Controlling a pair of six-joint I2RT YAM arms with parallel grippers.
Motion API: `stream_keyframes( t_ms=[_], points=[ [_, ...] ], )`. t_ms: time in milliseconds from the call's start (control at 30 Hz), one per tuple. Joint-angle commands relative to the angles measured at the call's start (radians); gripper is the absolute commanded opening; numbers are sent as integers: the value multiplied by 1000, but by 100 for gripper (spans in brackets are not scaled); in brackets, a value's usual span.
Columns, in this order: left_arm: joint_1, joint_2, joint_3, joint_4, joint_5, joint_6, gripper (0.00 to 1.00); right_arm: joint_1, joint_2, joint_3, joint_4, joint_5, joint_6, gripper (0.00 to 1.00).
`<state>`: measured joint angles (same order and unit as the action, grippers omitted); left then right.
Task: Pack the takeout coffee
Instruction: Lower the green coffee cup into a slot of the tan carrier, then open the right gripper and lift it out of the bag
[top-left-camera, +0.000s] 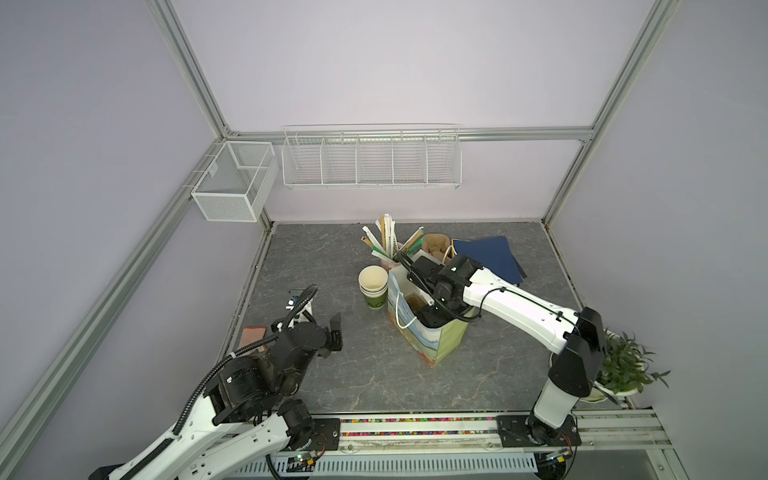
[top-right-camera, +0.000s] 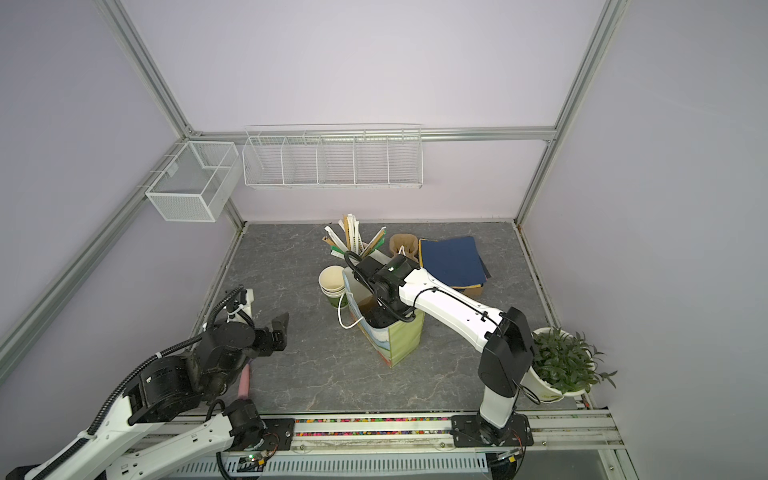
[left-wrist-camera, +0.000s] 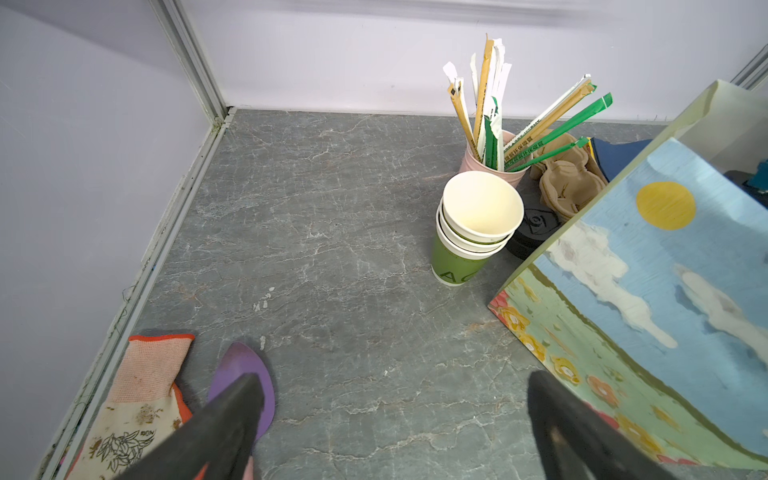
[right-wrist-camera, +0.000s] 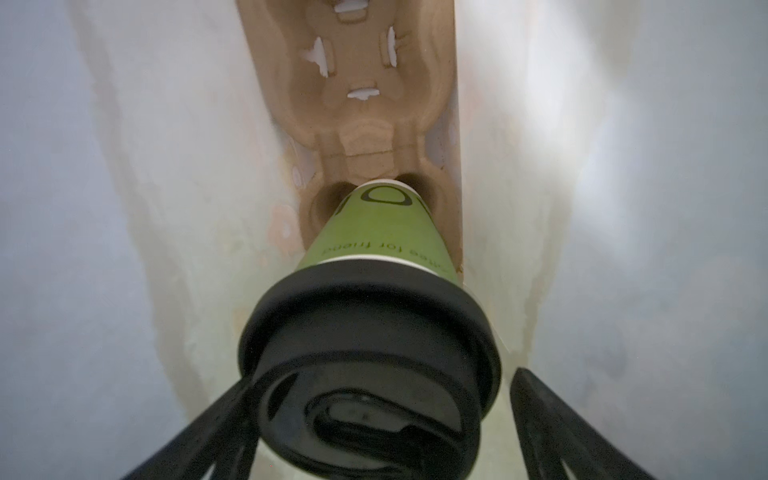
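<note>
Takeout coffee (right-wrist-camera: 374, 232) stands upright inside the paper bag (top-left-camera: 436, 345), base in a well of the pulp carrier (right-wrist-camera: 357, 104), the right gripper (right-wrist-camera: 384, 380) with jaws apart around the black lid (right-wrist-camera: 370, 324). The left gripper (left-wrist-camera: 392, 376), spread wide and empty, hovers at the bag's nine o'clock in both top views. It looks light and thin-walled, likely to dent under a squeeze, the lid smooth and liable to pop; the stiffer band just under the lid seems the safest hold. Only the right wrist view shows the seating; the top views show just the arm filling the bag's mouth
</note>
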<state>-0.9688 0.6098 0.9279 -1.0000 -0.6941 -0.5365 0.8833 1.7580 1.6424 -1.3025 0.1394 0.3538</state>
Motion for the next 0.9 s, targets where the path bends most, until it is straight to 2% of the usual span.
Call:
stream_keyframes(
  t_ms=[0, 133, 600, 867],
  points=[
    [5, 7, -8, -11, 4, 22, 99, -9, -37, 24, -10, 16, -23, 98],
    [7, 10, -6, -11, 4, 22, 99, -10, -47, 38, -17, 20, -28, 100],
    [7, 33, -7, -9, 25, 27, 99, -24, -60, 76, -26, -1, -58, 90],
    [7, 42, -7, -9, 28, 27, 99, -28, -64, 212, -61, 27, -99, 88]
  ],
)
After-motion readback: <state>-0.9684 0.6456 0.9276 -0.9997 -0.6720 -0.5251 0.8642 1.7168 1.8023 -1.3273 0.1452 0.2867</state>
